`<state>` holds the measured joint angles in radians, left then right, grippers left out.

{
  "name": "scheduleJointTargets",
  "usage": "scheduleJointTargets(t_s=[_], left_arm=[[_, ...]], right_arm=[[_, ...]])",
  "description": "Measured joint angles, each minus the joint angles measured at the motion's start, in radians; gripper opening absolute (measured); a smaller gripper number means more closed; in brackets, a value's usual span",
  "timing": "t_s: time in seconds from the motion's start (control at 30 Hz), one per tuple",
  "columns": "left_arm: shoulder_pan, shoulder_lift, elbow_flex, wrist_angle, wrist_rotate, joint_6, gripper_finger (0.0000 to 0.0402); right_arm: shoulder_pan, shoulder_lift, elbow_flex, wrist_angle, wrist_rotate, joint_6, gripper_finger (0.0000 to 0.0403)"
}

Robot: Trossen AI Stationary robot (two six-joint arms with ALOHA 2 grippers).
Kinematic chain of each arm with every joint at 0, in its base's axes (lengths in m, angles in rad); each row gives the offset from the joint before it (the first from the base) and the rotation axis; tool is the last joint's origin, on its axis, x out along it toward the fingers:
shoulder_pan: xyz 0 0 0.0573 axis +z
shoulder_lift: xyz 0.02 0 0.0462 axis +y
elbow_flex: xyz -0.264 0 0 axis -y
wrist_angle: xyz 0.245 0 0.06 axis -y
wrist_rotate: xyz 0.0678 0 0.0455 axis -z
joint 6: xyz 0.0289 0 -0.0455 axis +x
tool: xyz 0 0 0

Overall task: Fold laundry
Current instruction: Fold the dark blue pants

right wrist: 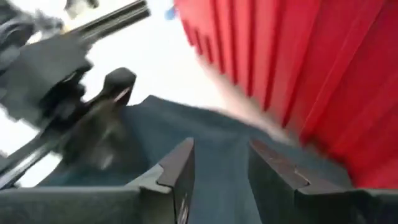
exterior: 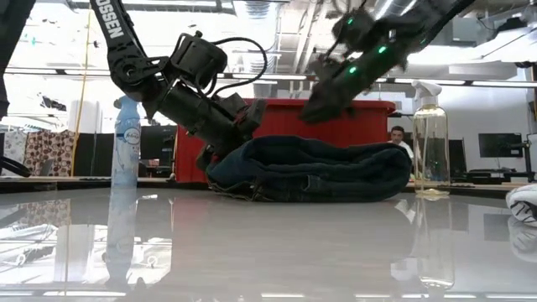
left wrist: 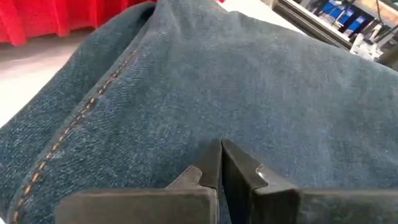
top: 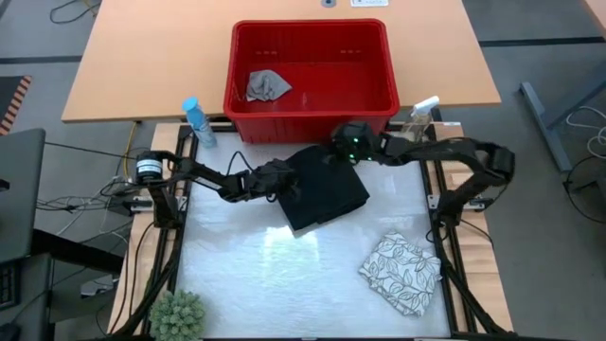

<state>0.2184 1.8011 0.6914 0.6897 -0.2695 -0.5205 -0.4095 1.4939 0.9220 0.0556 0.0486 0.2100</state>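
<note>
The dark blue-black jeans lie folded in a thick bundle on the table's far middle. My left gripper is shut at the bundle's left side. My right gripper is open and hovers just above the jeans' far edge beside the basket. The white cloth with grey leaf print lies crumpled near the table's near right corner. A small grey cloth rests on the floor of the red basket. My left gripper touches the jeans with its shut fingertips on the denim's top layer, near the bundle's left edge and beside a stitched seam. It comes in slanting from the table's left. The jeans stay flat on the table.
The red basket stands past the table's far edge, close behind both grippers. A blue bottle stands at the far left corner, a clear spray bottle at the far right. A green plant sits at the near left. A person is in the room behind.
</note>
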Motion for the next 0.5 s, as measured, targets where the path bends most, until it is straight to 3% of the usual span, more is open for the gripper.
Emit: scheduleJointTargets(t_s=[0.2, 0.3, 0.5], left_arm=[[0.006, 0.000, 0.000, -0.001, 0.003, 0.000, 0.0000], [0.006, 0.000, 0.000, -0.001, 0.003, 0.000, 0.0000], [0.006, 0.000, 0.000, 0.000, 0.004, 0.000, 0.0000]], right_arm=[[0.059, -0.178, -0.202, -0.052, -0.001, 0.031, 0.0158], [0.094, -0.245, -0.341, 0.026, 0.000, 0.083, 0.0149], [0.125, -0.241, -0.529, 0.190, 0.029, 0.158, 0.0127]])
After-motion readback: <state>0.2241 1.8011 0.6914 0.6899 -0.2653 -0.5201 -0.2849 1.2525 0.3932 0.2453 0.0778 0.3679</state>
